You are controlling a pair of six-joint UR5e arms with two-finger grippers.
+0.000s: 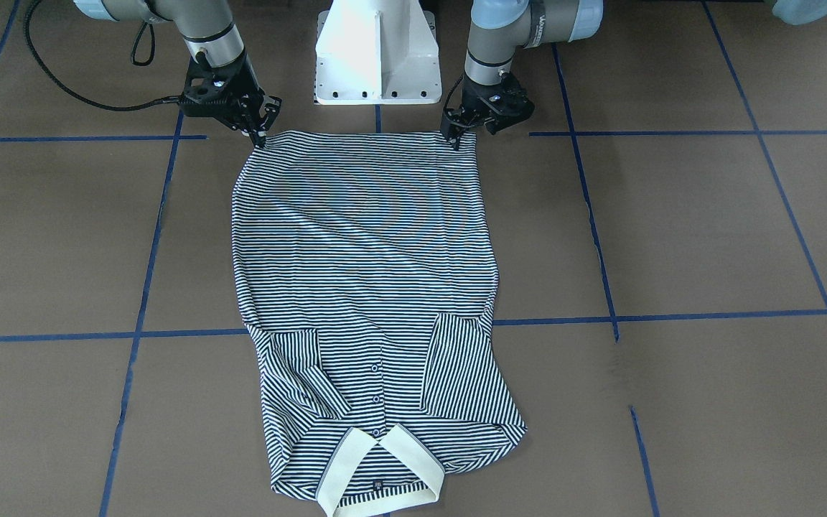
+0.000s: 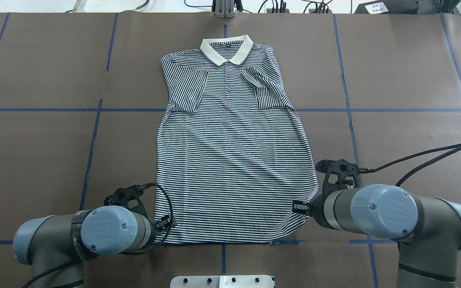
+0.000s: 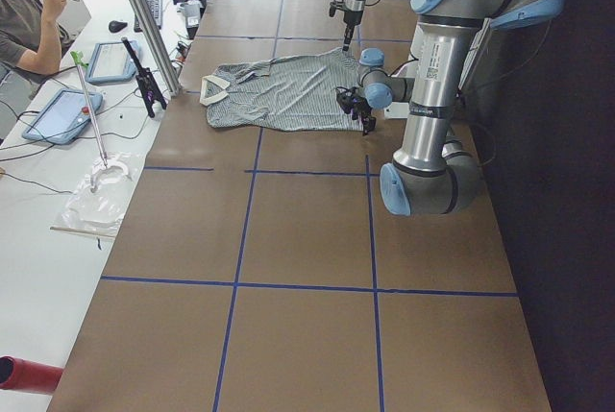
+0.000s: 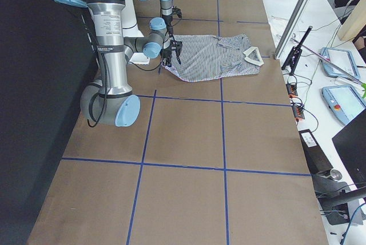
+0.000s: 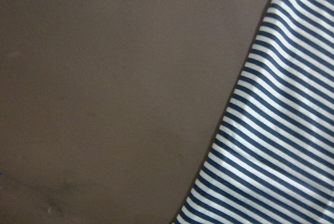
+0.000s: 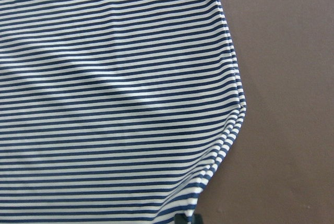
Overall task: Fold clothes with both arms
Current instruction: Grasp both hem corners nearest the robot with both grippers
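Right black gripper pinches the striped navy-and-white polo shirt (image 1: 363,237) by one bottom corner while left black gripper is at the other, probably to fold it.

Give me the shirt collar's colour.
The soft fabric collar is cream; overhead exterior view shows it best.

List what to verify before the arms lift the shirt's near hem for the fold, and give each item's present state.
1. Polo shirt lies spread out, buttons up, collar on the side away from the robot: ok.
2. Both sleeves folded in over the chest: ok.
3. Left claw at its corner of the hem: ok.
4. Right claw at the other hem corner: ok.
5. Each claw shut on fabric: cannot tell, the left one's grip is unclear.
6. Body of the shirt free of wrinkles: not ok, shallow ripples run across it.
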